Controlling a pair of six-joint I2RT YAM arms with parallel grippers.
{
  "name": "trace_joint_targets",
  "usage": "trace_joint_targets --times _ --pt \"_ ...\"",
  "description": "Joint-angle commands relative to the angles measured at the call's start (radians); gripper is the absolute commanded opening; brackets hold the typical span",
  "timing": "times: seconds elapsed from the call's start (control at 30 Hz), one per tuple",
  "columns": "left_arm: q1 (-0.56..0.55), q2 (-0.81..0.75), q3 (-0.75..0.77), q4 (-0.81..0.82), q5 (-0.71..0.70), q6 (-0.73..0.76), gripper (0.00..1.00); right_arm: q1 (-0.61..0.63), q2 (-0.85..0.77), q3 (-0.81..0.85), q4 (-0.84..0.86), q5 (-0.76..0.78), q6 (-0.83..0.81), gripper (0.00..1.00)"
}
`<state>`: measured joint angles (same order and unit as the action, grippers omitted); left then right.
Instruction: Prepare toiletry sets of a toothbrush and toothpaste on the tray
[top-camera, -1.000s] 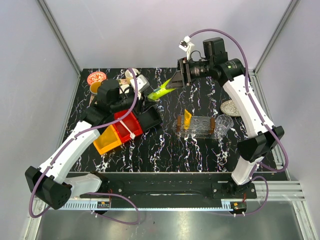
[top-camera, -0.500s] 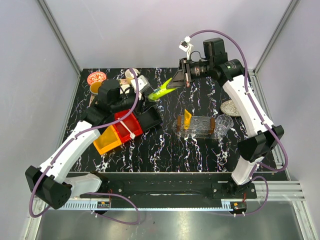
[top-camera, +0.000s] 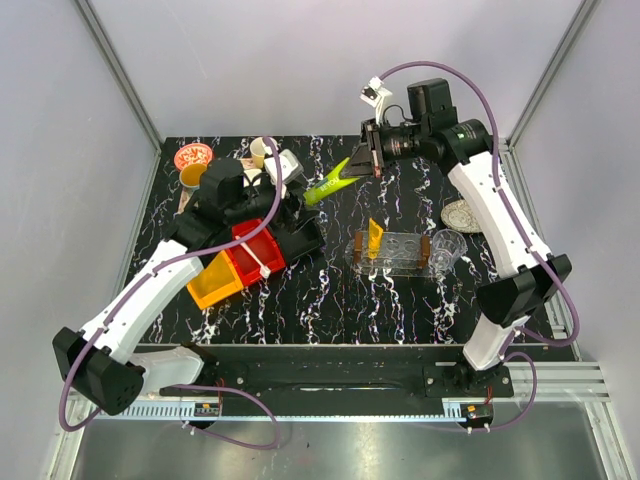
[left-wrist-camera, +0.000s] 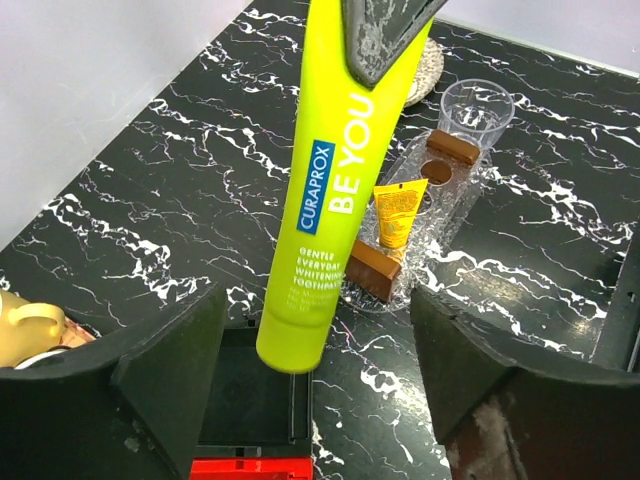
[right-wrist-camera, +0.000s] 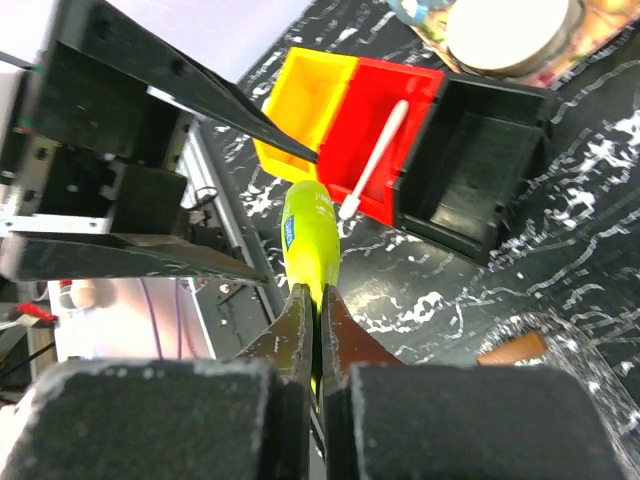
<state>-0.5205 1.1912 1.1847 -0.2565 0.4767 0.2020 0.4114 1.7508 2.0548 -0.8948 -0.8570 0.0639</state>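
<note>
The lime green toothpaste (top-camera: 325, 187) hangs in the air, and my right gripper (top-camera: 350, 168) is shut on its flat end (right-wrist-camera: 308, 235). My left gripper (top-camera: 285, 195) stands open around the tube's cap end (left-wrist-camera: 330, 200) without touching it, over the black bin. The orange toothpaste (top-camera: 374, 240) stands in the clear rack (left-wrist-camera: 398, 212). That rack seems to rest on the clear tray (left-wrist-camera: 455, 205), which is hard to make out. The white toothbrush (right-wrist-camera: 372, 160) lies in the red bin.
Yellow (top-camera: 212, 280), red (top-camera: 255, 252) and black (top-camera: 300, 238) bins sit in a row at the left. A clear cup (top-camera: 446, 248) stands beside the rack. A floral tray with cups (top-camera: 215, 165) is at the back left, a silver dish (top-camera: 460, 215) at the right.
My right gripper has shut on the green tube's flat end. My left gripper has opened and let the tube go. The tube has shifted slightly down and right.
</note>
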Motion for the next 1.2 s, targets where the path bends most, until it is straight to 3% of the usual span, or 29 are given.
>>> trace_joint_targets --times 0.0,0.17,0.33,0.6,0.83,1.17 --pt "-0.003 -0.008 0.050 0.060 -0.013 -0.016 0.82 0.000 -0.073 0.050 -0.058 0.174 -0.093 0.00" --pt "-0.003 -0.015 0.049 0.046 -0.039 -0.027 0.94 0.003 -0.108 0.080 -0.128 0.364 -0.170 0.00" --pt "-0.003 -0.021 0.050 0.008 -0.070 0.010 0.96 0.001 -0.117 0.143 -0.231 0.547 -0.237 0.00" --pt "-0.001 -0.035 0.030 -0.047 -0.133 0.074 0.96 -0.005 -0.218 0.001 -0.224 0.800 -0.314 0.00" --pt "-0.001 -0.045 0.007 -0.087 -0.150 0.125 0.96 -0.025 -0.298 -0.191 -0.191 0.852 -0.323 0.00" --pt "0.002 -0.048 -0.007 -0.112 -0.174 0.152 0.96 -0.036 -0.301 -0.317 -0.202 0.828 -0.328 0.00"
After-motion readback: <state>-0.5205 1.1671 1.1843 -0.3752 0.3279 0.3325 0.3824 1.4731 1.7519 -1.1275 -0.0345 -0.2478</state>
